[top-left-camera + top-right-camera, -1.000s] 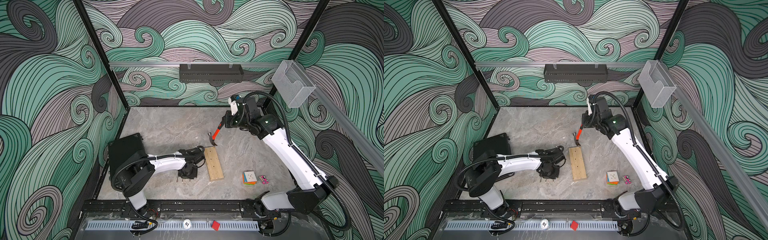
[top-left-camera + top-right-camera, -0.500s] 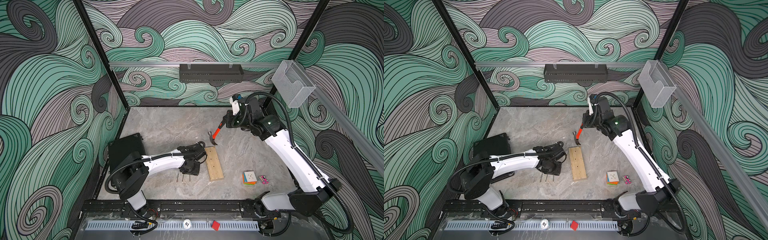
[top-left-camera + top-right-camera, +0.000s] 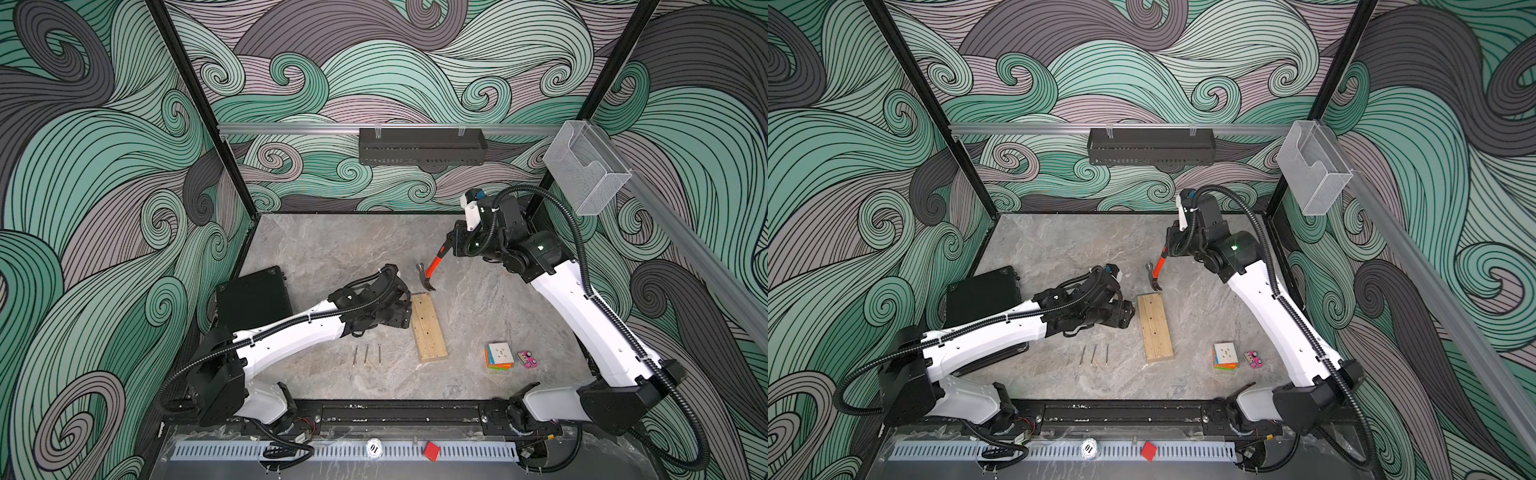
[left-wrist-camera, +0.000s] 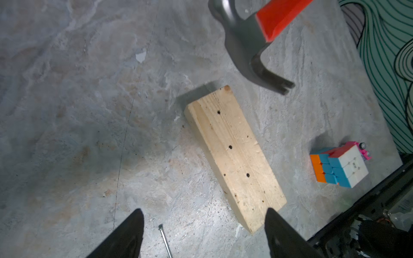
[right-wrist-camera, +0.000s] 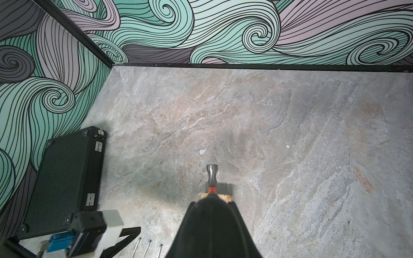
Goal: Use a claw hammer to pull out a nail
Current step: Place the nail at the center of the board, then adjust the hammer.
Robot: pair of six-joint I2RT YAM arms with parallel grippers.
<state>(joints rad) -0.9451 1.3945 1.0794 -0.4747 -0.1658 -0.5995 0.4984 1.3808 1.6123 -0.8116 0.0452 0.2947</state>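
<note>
Now the left gripper (image 4: 203, 211) stands spread wide, nothing between its fingers. A second ago it sat low over the table (image 3: 332, 249), left of the wooden block (image 3: 428, 328). It has since swung up beside the block's left edge near the far end. Three nails (image 3: 367, 355) lie uncovered on the table where it was. We see the right gripper (image 3: 452, 246) clamped on the black handle end of the claw hammer (image 3: 432, 269), barely moved since then. We note the hammer hangs in the air, head down, claw toward the block, just past the block's far end and apart from it. Block top shows several holes.
</note>
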